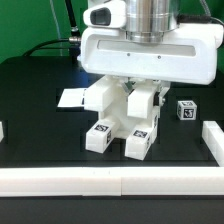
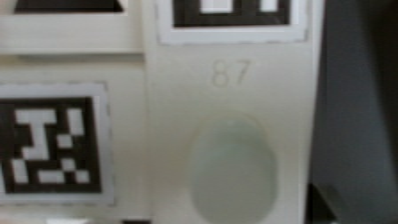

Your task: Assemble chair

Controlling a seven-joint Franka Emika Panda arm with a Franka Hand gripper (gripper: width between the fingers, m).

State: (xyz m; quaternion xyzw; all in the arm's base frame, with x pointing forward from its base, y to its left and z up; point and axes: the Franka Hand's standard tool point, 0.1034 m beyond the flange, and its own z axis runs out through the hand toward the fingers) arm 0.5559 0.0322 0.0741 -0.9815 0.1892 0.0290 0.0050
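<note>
White chunky matte plastic chair pieces (image 1: 108, 105) are seen clustered mid-table on the black tabletop (image 1: 40, 125), so that's where the chair is right now. Two leg-like blocks are pointed toward the camera in the exterior view, each capped with a small black-and-white square tag (image 1: 100, 131). The white two-finger gripper (image 1: 141, 92) is lowered onto the cluster from above, fingers down among the upper parts. Actual contact can't be confirmed, honestly, since a lot is blocked by the wide white wrist housing. Whether the jaws are parted or clamped can't be told from either view.

A small white tagged cube (image 1: 185, 108) is parked on its own to the exterior view's right of the cluster, well apart from it. The marker board (image 1: 72, 98), thin, flat and white, is laid just behind the cluster on the exterior view's left. A long plain white border rail (image 1: 110, 181) is run along the near table edge.

The wrist view is filled by close-up white plastic: a tag (image 2: 47, 145), a faint moulded number and an oval dimple (image 2: 231, 165) near it.
</note>
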